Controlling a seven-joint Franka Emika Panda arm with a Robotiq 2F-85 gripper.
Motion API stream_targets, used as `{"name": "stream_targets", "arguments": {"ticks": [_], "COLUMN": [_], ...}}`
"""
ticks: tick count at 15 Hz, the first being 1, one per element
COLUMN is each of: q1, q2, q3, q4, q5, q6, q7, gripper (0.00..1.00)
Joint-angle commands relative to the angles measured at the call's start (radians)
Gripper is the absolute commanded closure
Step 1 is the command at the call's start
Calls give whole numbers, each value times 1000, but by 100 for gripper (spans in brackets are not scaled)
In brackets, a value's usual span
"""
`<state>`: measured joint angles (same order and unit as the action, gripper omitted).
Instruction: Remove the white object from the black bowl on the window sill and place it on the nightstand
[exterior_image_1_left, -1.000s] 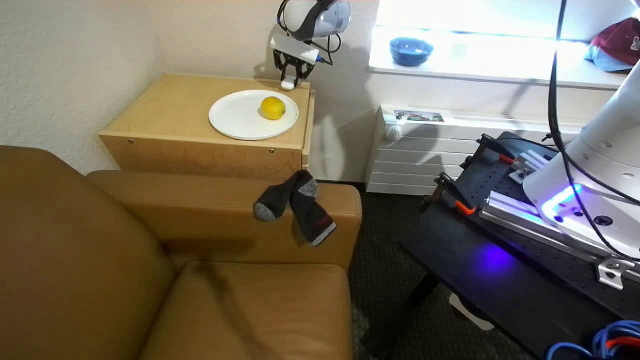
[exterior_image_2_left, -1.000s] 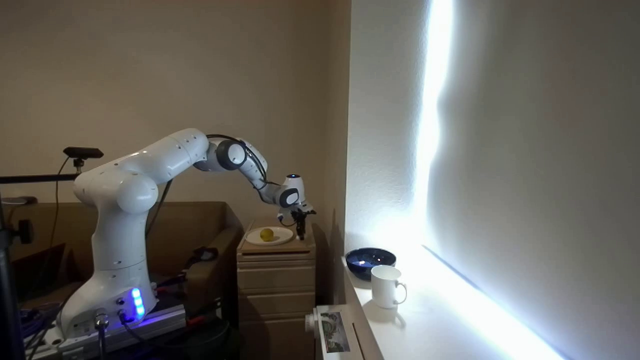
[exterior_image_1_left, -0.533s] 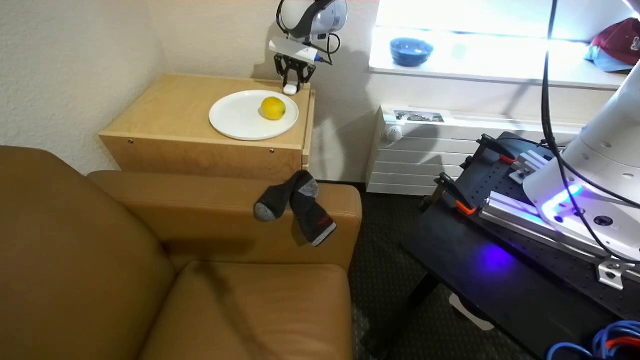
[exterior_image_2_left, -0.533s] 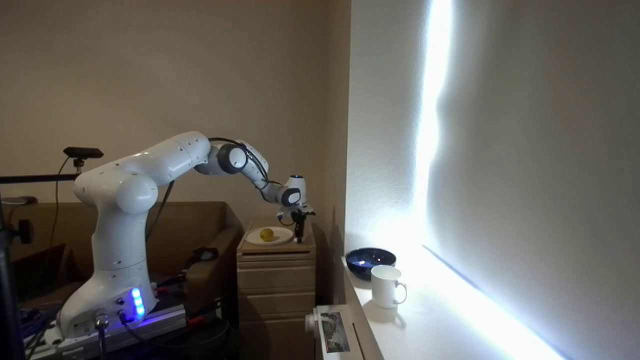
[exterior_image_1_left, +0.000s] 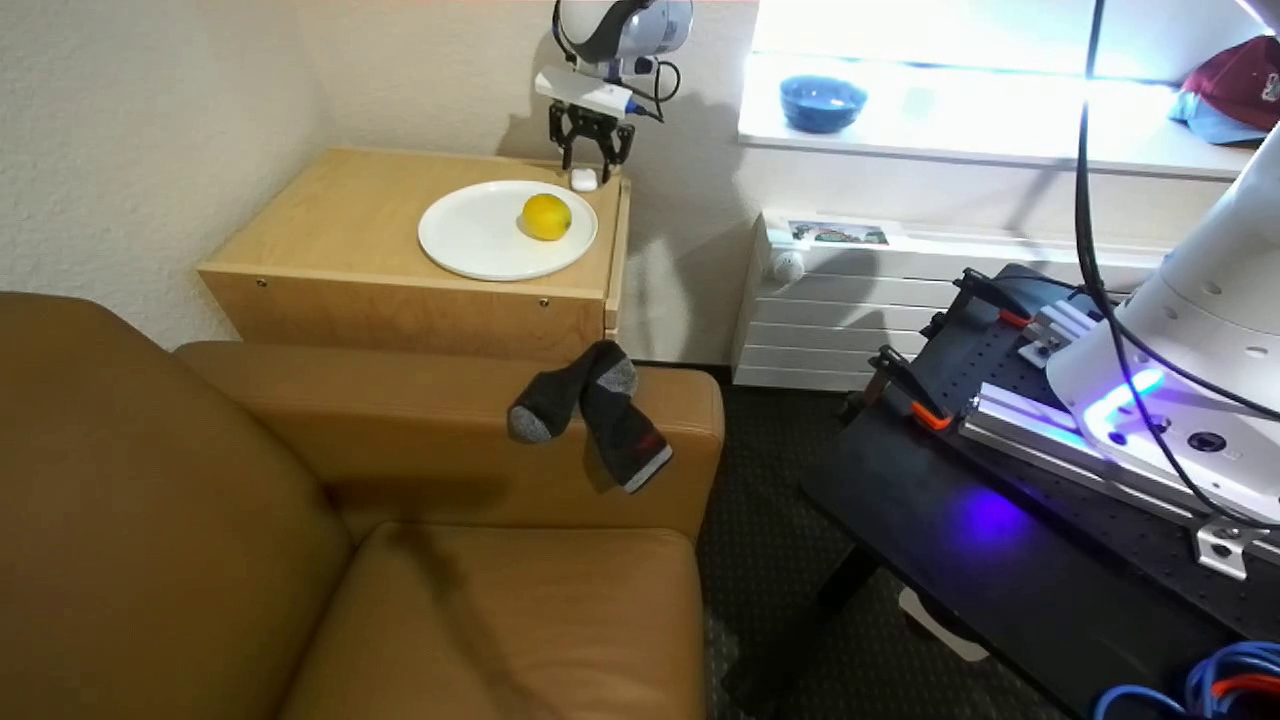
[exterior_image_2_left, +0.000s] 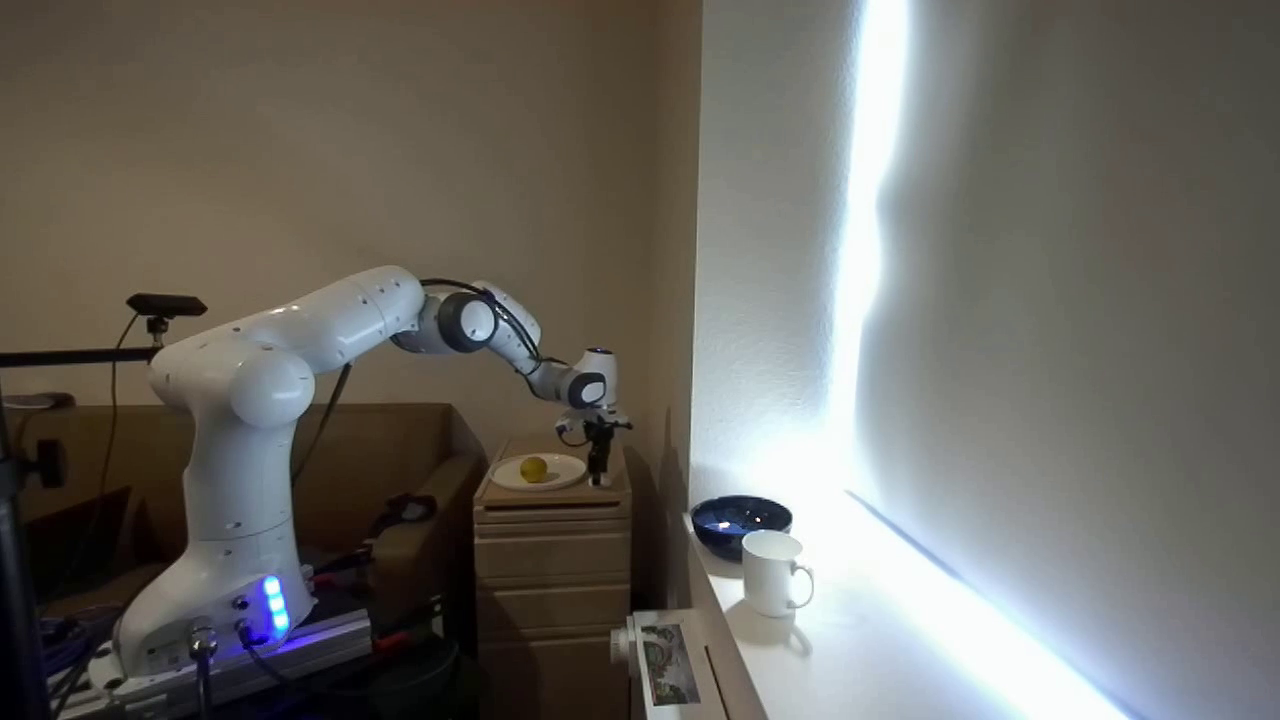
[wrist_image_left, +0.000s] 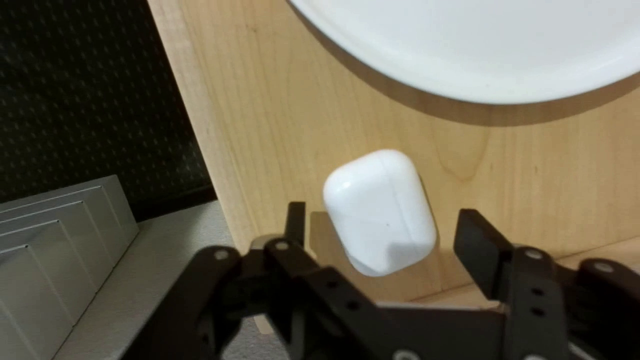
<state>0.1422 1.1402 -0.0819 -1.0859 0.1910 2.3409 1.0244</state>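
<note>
The white object (wrist_image_left: 377, 210), a small rounded case, lies on the nightstand (exterior_image_1_left: 350, 225) near its back right corner in an exterior view. Around it stands my gripper (wrist_image_left: 383, 218), its fingers apart; in the wrist view a gap shows on either side of the case. From an exterior view, the gripper (exterior_image_1_left: 587, 172) points down with the white object (exterior_image_1_left: 584, 180) at its fingertips. The black bowl (exterior_image_2_left: 715, 543) rests on the window sill (exterior_image_2_left: 850, 650); the part of its inside that shows holds nothing I can make out.
A round white plate (exterior_image_1_left: 470, 240) with a yellow lemon (exterior_image_1_left: 546, 216) sits close beside the gripper on the nightstand. On the sill are a white mug (exterior_image_2_left: 770, 575) and a cap (exterior_image_1_left: 1235, 85). Socks (exterior_image_1_left: 590, 405) lie on the armchair's arm; a radiator (exterior_image_1_left: 830, 310) runs below the sill.
My gripper has lowered slightly to the nightstand top with the white object, then its fingers have spread and let it go. The object now lies on the wood. Bowl and plate have not moved.
</note>
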Motion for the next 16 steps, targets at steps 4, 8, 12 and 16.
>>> {"name": "stream_targets", "arguments": {"ticks": [4, 8, 12, 16], "q1": [-30, -53, -92, -71], "q2": [-87, -280, -478, -494], "q3": [25, 68, 145, 133], "q4": [-42, -192, -351, -312], "q5": [-5, 11, 71, 118], "q6": [-63, -141, -137, -149], "q7": [-15, -126, -346, -399], "gripper": [0, 0, 0, 0]}}
